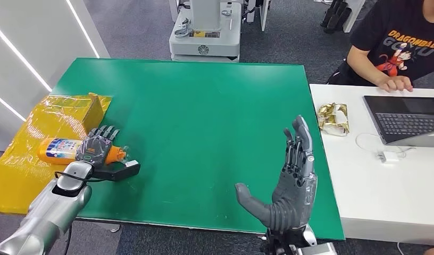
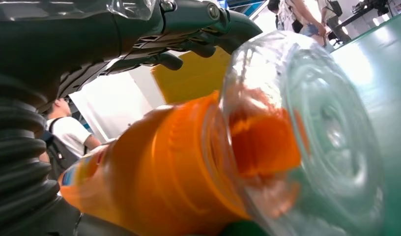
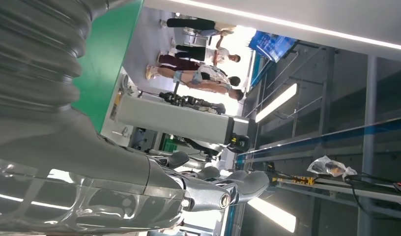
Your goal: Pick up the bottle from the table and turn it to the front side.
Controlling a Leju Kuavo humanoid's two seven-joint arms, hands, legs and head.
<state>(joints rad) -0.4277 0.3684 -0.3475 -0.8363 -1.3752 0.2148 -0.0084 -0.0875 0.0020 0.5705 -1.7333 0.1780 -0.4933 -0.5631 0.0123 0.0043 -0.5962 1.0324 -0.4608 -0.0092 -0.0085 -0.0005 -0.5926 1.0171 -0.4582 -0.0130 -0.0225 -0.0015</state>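
Green table, left hand around lying bottle.

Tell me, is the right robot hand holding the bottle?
No, the right robot hand is open over the green table, while the left robot hand is over the bottle.

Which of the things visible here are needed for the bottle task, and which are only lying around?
Needed:
- orange plastic bottle with a clear cap, lying at the green table's left edge
- left hand, resting over the bottle
- right hand, raised, holding nothing

Lying around:
- yellow plastic sheet
- yellow cardboard box
- crumpled gold foil wrapper
- grey laptop
- white charger with cable
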